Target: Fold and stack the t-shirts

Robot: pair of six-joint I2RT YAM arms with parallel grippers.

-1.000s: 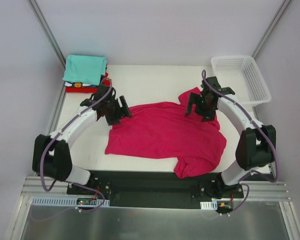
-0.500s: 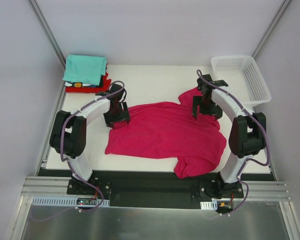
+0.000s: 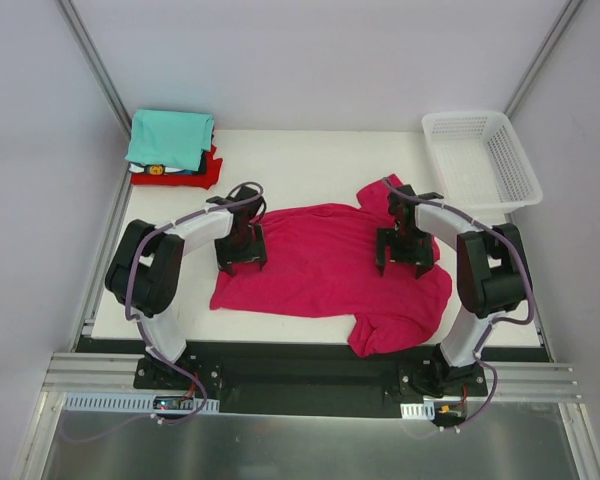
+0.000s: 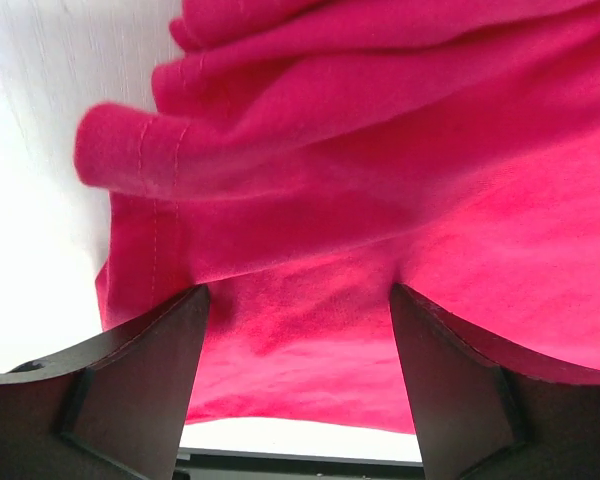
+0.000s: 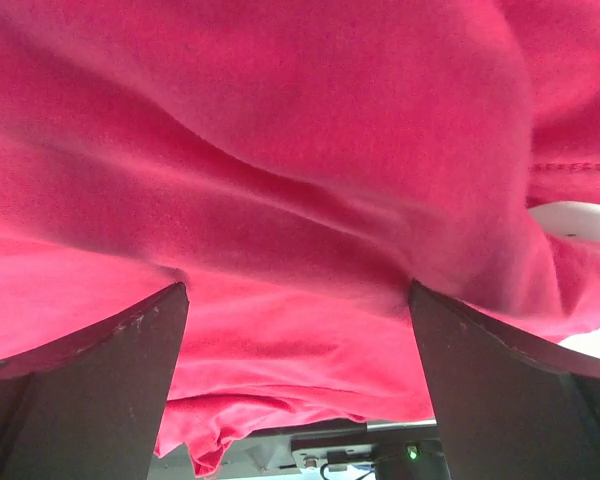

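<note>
The large magenta-pink t-shirt (image 3: 325,265) lies spread and rumpled across the middle of the white table (image 3: 300,160). My left gripper (image 3: 240,264) points down onto its left part, near the bottom hem. It is open, with cloth (image 4: 380,150) bulging between the fingers (image 4: 150,370). My right gripper (image 3: 404,266) stands on the shirt's right part. It too is open, with wrinkled cloth (image 5: 280,120) filling the gap at its tips (image 5: 298,292). A folded teal t-shirt (image 3: 170,138) lies on a red one (image 3: 204,173) at the far left corner.
A white mesh basket (image 3: 480,155) stands at the far right corner. The shirt's lower right corner (image 3: 380,335) hangs over the table's near edge, above the black base rail (image 3: 300,365). Grey walls close in on both sides.
Both grippers came nearer, from the shirt's far edge onto the cloth, and turned to point downward. The shirt's outline is nearly the same.
</note>
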